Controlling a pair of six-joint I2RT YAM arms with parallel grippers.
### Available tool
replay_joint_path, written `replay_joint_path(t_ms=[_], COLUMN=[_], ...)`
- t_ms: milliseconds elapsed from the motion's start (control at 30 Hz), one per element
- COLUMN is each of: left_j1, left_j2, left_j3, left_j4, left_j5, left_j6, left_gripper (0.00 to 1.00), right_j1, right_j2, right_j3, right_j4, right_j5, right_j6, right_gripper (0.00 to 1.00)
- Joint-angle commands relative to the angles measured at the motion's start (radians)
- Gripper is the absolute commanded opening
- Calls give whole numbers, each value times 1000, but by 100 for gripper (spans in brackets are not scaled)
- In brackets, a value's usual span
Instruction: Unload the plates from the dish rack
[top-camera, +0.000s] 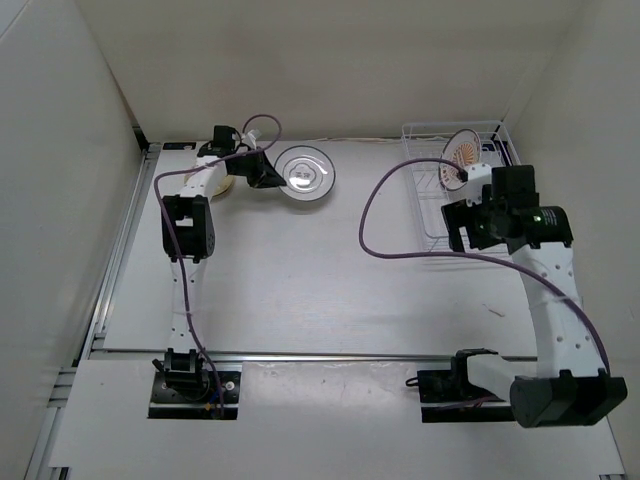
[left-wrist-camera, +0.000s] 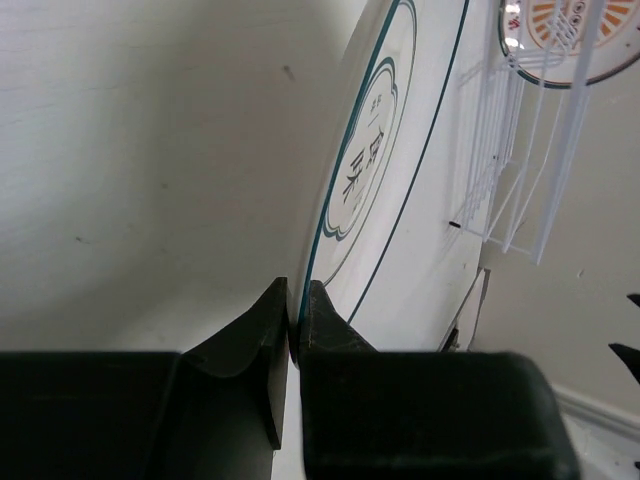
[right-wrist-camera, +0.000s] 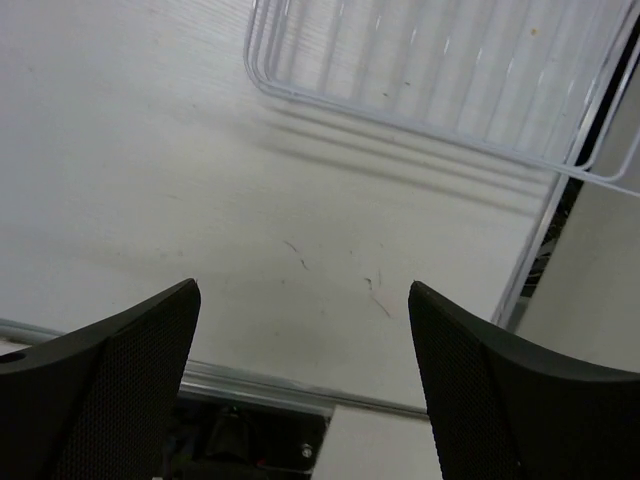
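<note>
left end effector (left-wrist-camera: 295, 303) pinching ringed plate (left-wrist-camera: 400, 190) rim, unclear overhead

Bright, even overhead light; white table (top-camera: 330, 290) near washed out. Glare patch on plate (top-camera: 305, 172). Soft line shadows under rack (right-wrist-camera: 450, 60) wires. Right wrist view: fingers (right-wrist-camera: 110, 390) dark, underexposed, slightly soft; table scratches sharp.
</note>
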Motion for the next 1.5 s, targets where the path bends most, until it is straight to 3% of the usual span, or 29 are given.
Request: replay_joint_path(t_ms=[0,100,367,633,733,867,1067,1133,1167,1300,1467], left_j1=[-12,-12,-21,-40,-49,-49,-58,-67,-76,-101,-149], left_j2=[-15,10,53,62,62,39,7,-7,-24,-76,-142], left_j3=[68,79,82,73,64,45,-19,-33,-33,-114,-189], left_j4=[86,98,98,43,23,12,-32,-41,-50,-72,-104], left_j5=[76,38,-102,-220,-242,-289,-379,-410,-433,-666,-817], left_j6=[-65,-65,-25,41,68,90,131,143,143,188,241], left_gripper=[10,10,10,19,27,56,58,64,74,80,83], right_j1=[-26,-26,-26,-26,-26,-26,-26,-26,-26,-26,-67], right_j2=[-49,-59,-93,-93,-102,-124,-142,-142,-142,-131,-113], right_j3=[12,23,23,14,-5,-40,-58,-68,-68,-78,-87], right_j4=[-63,-146,-157,-145,-135,-112,-94,-85,-85,-34,73], right_j5=[26,7,-11,-20,-20,-20,-40,-40,-40,-29,-20], right_j6=[-103,-103,-75,-75,-75,-66,-57,-57,-57,-75,-106], right_gripper=[88,88,88,89,89,89,90,90,90,92,96])
